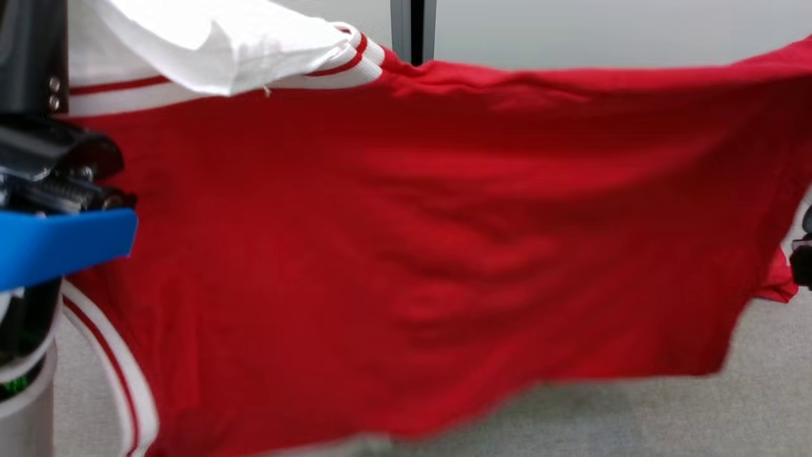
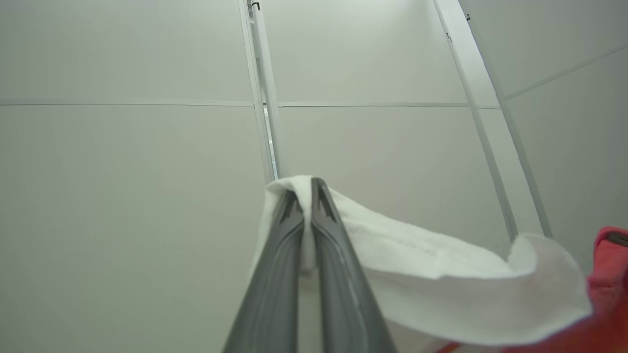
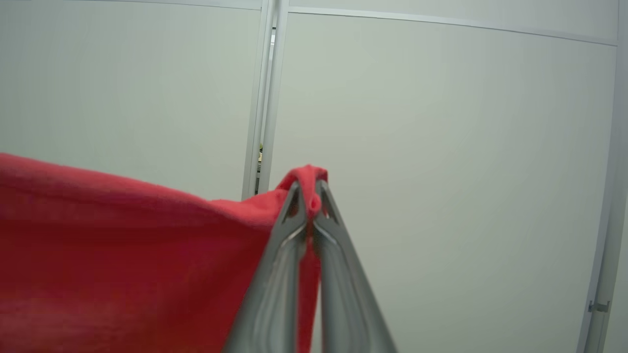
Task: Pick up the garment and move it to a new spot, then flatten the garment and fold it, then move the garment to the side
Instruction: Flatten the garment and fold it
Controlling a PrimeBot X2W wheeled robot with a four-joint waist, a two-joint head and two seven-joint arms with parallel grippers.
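The garment [image 1: 406,254] is a red shirt with white sleeves and red-and-white striped trim. It hangs stretched wide across the head view, off the floor. In the left wrist view my left gripper [image 2: 306,189] is shut on a white edge of the garment [image 2: 441,289], which drapes away to the right. My right gripper [image 3: 308,189] is shut on a red corner of the garment [image 3: 122,255] in the right wrist view, and the cloth spreads to the left. Part of my left arm [image 1: 57,209], dark with a blue piece, sits at the left edge.
Grey carpet [image 1: 729,412] lies below the hanging cloth. Pale wall panels [image 3: 441,171] with thin seams stand behind it. A dark upright post [image 1: 412,28] rises at the top centre of the head view.
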